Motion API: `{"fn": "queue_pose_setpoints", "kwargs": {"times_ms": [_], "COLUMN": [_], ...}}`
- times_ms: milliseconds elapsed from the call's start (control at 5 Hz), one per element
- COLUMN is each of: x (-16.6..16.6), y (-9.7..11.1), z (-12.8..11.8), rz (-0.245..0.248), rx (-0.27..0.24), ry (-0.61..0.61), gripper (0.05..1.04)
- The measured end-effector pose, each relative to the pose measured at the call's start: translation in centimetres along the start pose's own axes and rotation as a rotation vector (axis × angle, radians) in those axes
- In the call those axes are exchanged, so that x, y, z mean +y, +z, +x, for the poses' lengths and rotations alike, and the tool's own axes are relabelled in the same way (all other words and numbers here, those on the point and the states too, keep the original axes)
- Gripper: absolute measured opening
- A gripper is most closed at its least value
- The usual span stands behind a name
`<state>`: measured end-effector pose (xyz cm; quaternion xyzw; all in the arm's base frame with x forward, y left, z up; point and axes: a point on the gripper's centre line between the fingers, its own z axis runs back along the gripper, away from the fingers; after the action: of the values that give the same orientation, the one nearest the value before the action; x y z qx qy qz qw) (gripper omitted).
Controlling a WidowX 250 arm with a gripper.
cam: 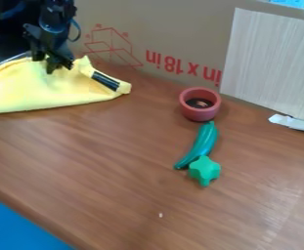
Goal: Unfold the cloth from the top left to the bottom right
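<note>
Brown wood-grain tbl [108, 161], smooth w/ slight sheen; cardboard [180, 29] behind has red print + line drawing. Yellow cloth [30, 90], soft, rumpled, lies upper L of tbl, dk strip [105, 81] nr its R end. Blk gripper [52, 67] at cloth's far side; can't tell if open or closed. Round reddish bowl [192, 112] nr cardboard; glossy curved green pc [203, 142] just beside knobbly green pc [205, 169].

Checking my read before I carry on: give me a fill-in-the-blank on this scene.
The gripper is at the ____ cloth.
In the picture, the cloth lies to the ____ of the bowl.
The long pepper and the knobby toy are both ____.

Missing words: yellow; left; green
</note>
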<state>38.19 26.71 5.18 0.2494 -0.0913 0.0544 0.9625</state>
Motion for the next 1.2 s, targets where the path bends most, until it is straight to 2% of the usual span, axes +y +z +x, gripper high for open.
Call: {"fn": "queue_pose_setpoints", "kwargs": {"times_ms": [200,400,600,800,1000,1200], "x": [-0.1,-0.2,0.5,-0.2,-0.6,-1.2], "y": [1.1,2.0,3.8,4.8,6.4,7.1], "z": [0.0,-0.4,-0.1,-1.0,-2.2,-3.9], "rz": [-0.033,-0.093,-0.129,-0.157,-0.182,-0.201], "rx": [-0.012,0.002,-0.032,-0.053,-0.087,-0.096], "ry": [-0.005,-0.005,0.007,-0.023,-0.060,-0.088], "gripper": [0.195,0.083,0.063,0.062,0.062,0.062]}}
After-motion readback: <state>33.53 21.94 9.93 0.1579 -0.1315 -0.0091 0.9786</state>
